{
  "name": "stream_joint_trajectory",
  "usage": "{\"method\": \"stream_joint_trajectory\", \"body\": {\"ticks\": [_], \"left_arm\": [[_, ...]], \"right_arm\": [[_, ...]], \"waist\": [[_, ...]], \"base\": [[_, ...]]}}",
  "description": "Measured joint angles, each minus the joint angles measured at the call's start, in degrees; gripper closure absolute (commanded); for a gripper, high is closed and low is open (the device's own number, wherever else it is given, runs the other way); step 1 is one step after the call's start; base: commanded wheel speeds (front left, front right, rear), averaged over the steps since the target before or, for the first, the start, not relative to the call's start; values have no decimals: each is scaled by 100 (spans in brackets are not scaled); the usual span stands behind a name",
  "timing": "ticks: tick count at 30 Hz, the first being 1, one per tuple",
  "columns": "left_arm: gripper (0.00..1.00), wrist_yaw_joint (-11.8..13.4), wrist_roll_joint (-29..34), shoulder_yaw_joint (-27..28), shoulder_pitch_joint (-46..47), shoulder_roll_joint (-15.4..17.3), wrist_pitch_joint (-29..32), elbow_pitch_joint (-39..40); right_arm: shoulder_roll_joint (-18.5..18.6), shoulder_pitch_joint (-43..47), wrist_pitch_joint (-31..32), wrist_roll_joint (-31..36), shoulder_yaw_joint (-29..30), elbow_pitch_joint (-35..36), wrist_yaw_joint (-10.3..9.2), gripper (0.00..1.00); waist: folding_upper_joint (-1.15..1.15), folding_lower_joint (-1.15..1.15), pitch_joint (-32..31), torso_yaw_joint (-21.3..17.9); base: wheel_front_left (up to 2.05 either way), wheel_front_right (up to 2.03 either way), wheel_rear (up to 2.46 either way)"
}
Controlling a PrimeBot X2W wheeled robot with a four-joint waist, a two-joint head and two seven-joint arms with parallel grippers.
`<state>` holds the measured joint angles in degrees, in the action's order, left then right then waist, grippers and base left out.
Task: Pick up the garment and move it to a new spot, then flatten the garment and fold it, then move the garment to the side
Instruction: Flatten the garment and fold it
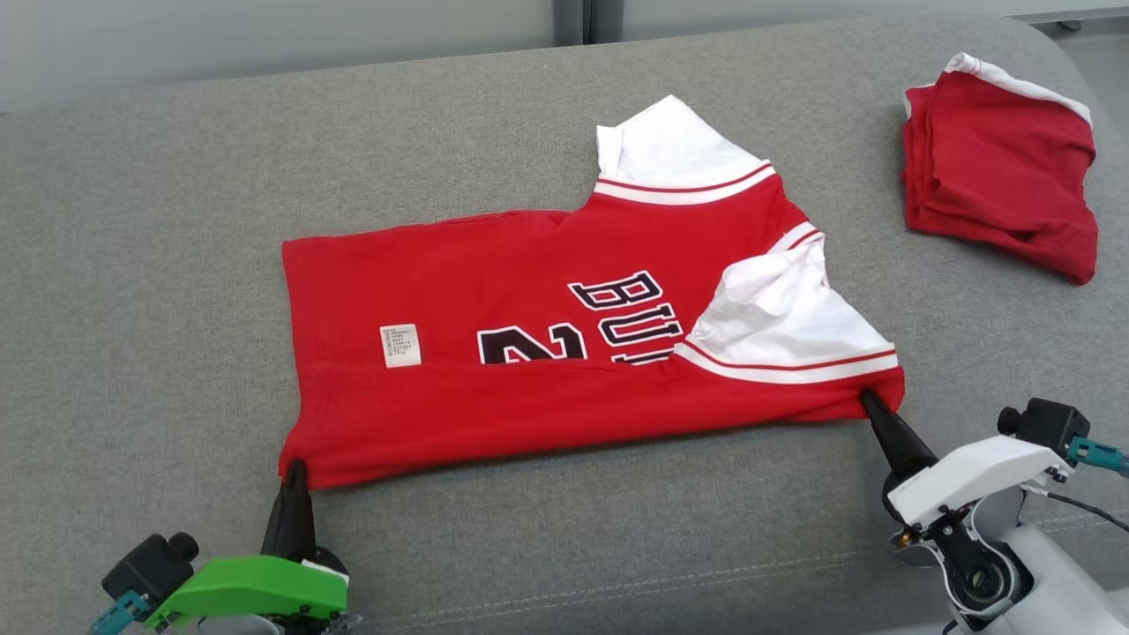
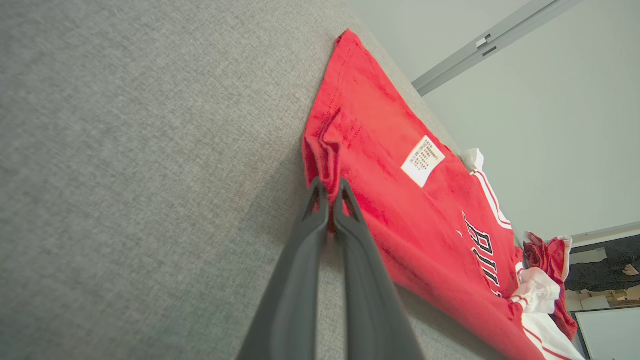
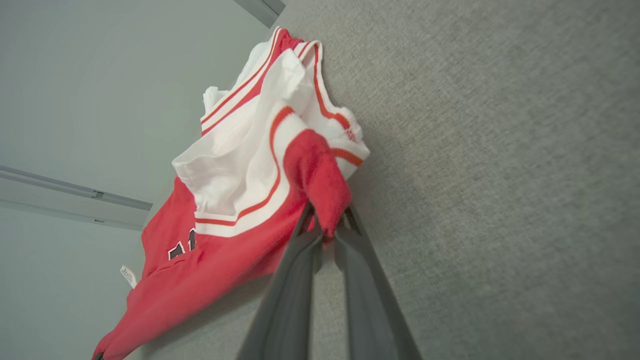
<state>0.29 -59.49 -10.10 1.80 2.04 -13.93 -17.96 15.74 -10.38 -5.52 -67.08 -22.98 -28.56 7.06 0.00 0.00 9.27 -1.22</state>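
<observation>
I have my left gripper (image 1: 294, 469) pinched shut on one near corner of the red shirt (image 1: 547, 353) and my right gripper (image 1: 871, 404) clamped on the other. The shirt lies stretched between both jaws and spreads away from them over the grey cushion (image 1: 132, 265). A folded red garment (image 1: 997, 168) sits well beyond the right jaws.

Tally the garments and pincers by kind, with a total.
Spread jersey: 1
Folded garment: 1
Pincers: 2, left pincer and right pincer, each shut on the jersey
Total: 4
</observation>
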Motion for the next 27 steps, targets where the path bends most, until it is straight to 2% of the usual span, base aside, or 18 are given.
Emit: {"method": "stream_joint_trajectory", "body": {"ticks": [4,12,16,20,27], "left_arm": [[100,124,27,-7,-242,10,0,30],[100,191,93,-73,-361,43,-31,327],[100,276,305,-142,-426,103,-31,376],[100,286,313,-142,-569,110,-30,502],[100,386,375,-182,-693,179,31,625]], "right_arm": [[29,199,0,3,-21,134,0,100],[130,428,36,4,-80,443,-23,100],[190,504,127,38,-170,543,-111,100],[209,643,162,47,-179,698,-120,100],[269,771,203,53,-180,893,-270,100]], "waist": [[0,0,16,-15],[0,0,47,-32],[0,0,46,-44],[0,0,47,-69],[0,0,67,-86]], "base": [[0,0,0],[0,0,0],[0,0,0],[0,0,0],[0,0,0]]}}
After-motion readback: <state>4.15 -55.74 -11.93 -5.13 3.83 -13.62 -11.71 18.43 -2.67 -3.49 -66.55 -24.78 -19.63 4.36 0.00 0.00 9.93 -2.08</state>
